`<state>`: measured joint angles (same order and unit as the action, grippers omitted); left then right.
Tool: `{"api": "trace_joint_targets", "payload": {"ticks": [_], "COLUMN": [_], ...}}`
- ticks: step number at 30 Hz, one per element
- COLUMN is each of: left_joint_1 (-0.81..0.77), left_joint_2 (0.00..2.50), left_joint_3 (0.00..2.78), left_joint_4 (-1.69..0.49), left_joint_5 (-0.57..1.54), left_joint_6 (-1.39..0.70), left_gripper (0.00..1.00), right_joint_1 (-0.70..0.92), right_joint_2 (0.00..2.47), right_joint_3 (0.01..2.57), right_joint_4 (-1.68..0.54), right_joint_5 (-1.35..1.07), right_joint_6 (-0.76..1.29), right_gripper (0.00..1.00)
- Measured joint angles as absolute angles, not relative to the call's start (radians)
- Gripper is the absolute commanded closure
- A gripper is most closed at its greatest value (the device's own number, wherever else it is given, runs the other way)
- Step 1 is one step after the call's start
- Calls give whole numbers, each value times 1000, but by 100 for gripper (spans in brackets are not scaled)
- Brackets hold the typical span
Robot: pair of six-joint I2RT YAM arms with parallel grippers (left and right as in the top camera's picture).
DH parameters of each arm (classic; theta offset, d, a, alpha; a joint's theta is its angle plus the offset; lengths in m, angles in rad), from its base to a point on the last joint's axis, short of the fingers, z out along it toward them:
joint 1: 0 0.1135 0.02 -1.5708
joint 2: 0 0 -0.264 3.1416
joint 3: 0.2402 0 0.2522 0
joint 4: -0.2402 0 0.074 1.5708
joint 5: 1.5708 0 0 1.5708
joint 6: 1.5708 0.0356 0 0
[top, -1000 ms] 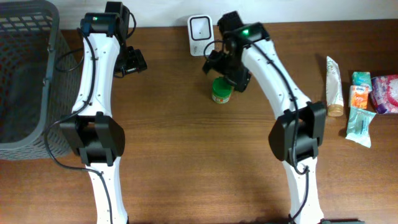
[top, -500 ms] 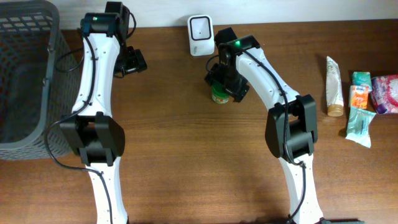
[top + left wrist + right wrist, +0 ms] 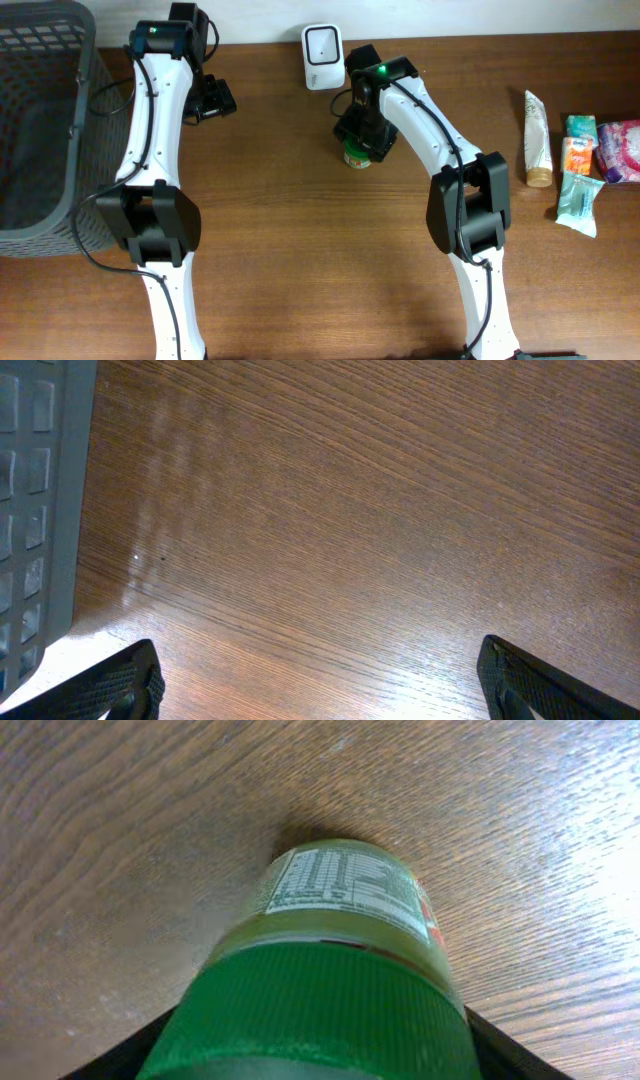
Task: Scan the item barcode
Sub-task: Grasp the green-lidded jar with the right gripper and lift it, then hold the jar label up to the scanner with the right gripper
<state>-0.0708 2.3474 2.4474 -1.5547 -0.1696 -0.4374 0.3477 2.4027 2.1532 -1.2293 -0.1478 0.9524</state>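
Observation:
A small jar [image 3: 356, 156] with a green ribbed lid [image 3: 320, 1005] and a white printed label [image 3: 345, 885] stands upright on the wooden table, just in front of the white barcode scanner [image 3: 322, 43]. My right gripper [image 3: 362, 135] is directly above the jar. In the right wrist view both fingers [image 3: 120, 1060] are at the sides of the lid, and the right gripper [image 3: 315, 1055] is still closing on it. My left gripper [image 3: 215, 97] hovers at the back left, and the left wrist view shows this gripper [image 3: 320, 690] open over bare wood.
A grey plastic basket [image 3: 40, 120] takes up the left edge, and its wall [image 3: 30, 510] shows in the left wrist view. At the far right lie a tube [image 3: 537, 125] and several small packets [image 3: 590, 160].
My right gripper came down from the back over the jar, and its jaws narrowed around the green lid. The jar and the left arm have not moved.

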Motion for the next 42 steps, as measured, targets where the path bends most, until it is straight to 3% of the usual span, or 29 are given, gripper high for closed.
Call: {"api": "trace_joint_targets", "payload": {"ticks": [10,14,22,29,42], "left_joint_1": [-71,-71,-71,-71,-71], "left_joint_2": [2347,2347,2347,2347,2347], "left_joint_3": [2447,2447,2447,2447,2447], "left_joint_4": [-1555,-1554,-1555,-1555,-1555], "left_joint_5": [-170,-170,-170,-169,-170], "left_joint_6": [-437,-437,-437,-437,-437], "left_gripper": [1,1,1,1,1], "right_joint_1": [345,307,60,91,133], "right_joint_2": [2407,2408,2408,2408,2408], "right_joint_3": [2296,2375,2384,2384,2385], "right_joint_4": [-1325,-1327,-1354,-1272,-1221], "right_joint_5": [-189,-407,-1071,-1390,-1484], "right_joint_6": [860,780,587,570,569], "right_gripper": [36,36,36,36,36]}}
